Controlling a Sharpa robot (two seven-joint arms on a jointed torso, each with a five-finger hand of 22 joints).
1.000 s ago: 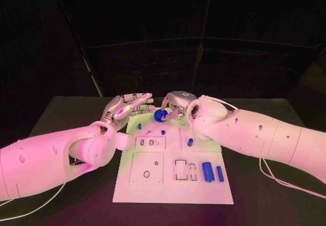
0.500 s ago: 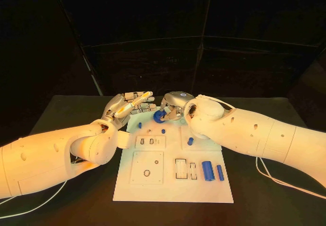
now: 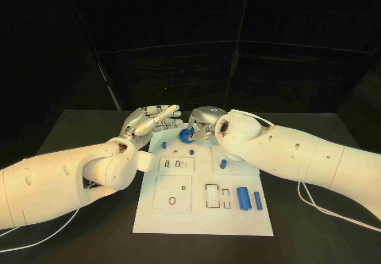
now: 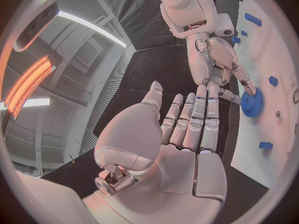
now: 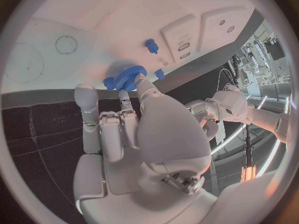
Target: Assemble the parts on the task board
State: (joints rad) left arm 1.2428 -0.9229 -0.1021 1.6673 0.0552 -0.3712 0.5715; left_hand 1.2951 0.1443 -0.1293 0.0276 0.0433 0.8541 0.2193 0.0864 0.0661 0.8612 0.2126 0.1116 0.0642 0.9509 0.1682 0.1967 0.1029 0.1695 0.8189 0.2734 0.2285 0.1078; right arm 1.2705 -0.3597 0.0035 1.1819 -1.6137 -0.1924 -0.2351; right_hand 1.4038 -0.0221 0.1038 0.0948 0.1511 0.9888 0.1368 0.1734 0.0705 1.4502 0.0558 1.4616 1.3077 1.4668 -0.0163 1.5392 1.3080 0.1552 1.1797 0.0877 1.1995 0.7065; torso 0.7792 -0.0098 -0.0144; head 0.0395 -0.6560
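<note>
My right hand point(image 3: 203, 122) pinches the blue gear point(image 3: 186, 136) at the task board's point(image 3: 202, 217) far edge. My left hand point(image 3: 147, 124) is spread, holding nothing.

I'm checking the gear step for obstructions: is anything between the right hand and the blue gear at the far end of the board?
Nothing visible does. The right hand already has its fingertips on the blue gear at the far end of the task board. The left hand hovers beside it, fingers apart, not between them.
</note>
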